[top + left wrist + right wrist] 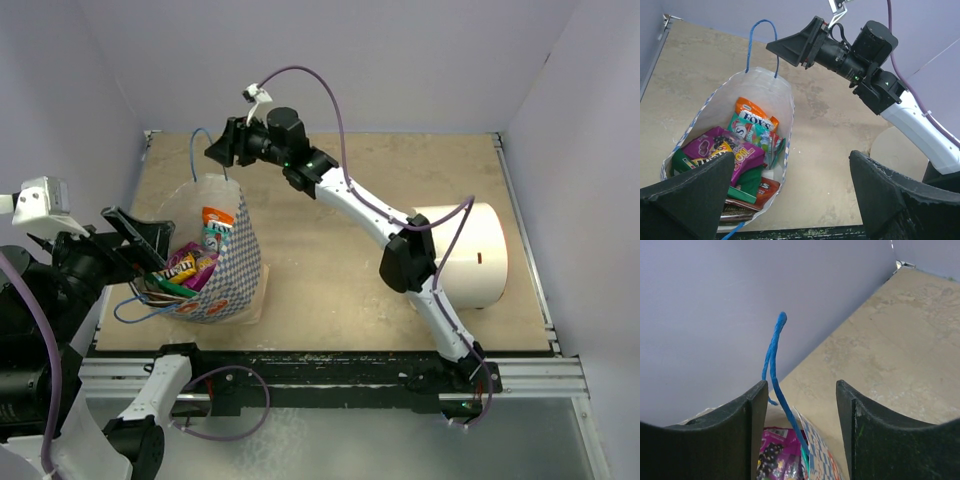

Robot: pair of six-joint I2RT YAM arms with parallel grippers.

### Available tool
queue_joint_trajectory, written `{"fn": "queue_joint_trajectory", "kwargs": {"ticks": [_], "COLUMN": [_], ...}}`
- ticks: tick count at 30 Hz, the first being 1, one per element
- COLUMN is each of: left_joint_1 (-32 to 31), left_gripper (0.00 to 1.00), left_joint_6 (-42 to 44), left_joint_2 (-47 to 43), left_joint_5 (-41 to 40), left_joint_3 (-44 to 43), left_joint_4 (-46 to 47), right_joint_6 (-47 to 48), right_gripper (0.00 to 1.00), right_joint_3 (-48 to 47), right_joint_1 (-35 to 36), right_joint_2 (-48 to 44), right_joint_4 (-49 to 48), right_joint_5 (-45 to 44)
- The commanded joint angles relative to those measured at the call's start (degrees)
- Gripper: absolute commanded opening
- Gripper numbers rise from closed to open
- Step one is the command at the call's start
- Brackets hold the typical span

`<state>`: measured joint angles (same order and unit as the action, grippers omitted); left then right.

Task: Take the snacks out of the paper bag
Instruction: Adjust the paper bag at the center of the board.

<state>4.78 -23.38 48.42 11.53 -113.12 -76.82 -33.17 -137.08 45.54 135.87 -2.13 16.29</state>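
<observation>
The paper bag [238, 268] stands open at the table's left, white with a blue checked pattern. The snacks [197, 262] fill it: an orange packet [753, 112], a teal one [746, 131], a magenta-purple one [722, 151] and a dark green one [747, 178]. My left gripper [150, 255] is open at the bag's near rim, one finger [687, 197] over the packets, the other beyond the bag's wall [767, 87]. My right gripper [222, 146] is open above the bag's far rim. The far blue string handle [773, 352] stands between its fingers, ungripped, near the left one [732, 432].
A plain white cylinder [468, 255] lies on the table's right side, beside my right arm's elbow. Lilac walls close the back and both sides. A second blue handle [130, 312] hangs off the bag's near end by the front rail.
</observation>
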Motion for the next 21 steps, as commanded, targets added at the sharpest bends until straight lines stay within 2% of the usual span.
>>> {"fn": "queue_joint_trajectory", "kwargs": {"ticks": [1,7,12,17,21], "left_joint_1": [-0.2,-0.2,-0.2,-0.2,-0.2], "left_gripper": [0.99,0.99,0.99,0.99,0.99], "left_joint_6": [1.7,1.6,1.2,0.6,0.1], "left_joint_2": [1.1,1.6,1.9,2.9,3.2], "left_joint_5": [-1.6,-0.4,0.7,2.7,4.1], "left_joint_3": [-2.0,-3.0,-1.6,-0.3,1.3], "left_joint_4": [-1.6,-3.2,-2.2,-0.9,0.6], "right_joint_6": [-2.4,-4.3,-2.7,-1.2,-0.7], "right_gripper": [0.55,0.35,0.02,0.00,0.00], "right_joint_3": [-6.4,-11.1,-6.4,0.6,10.5], "right_joint_1": [1.0,1.3,0.1,-2.9,-5.7], "right_joint_2": [1.0,3.2,-2.2,-9.4,-17.6], "right_joint_4": [-4.6,-3.5,-3.4,-0.2,0.3], "right_joint_5": [0.7,-2.2,-10.8,-19.0,-22.8]}}
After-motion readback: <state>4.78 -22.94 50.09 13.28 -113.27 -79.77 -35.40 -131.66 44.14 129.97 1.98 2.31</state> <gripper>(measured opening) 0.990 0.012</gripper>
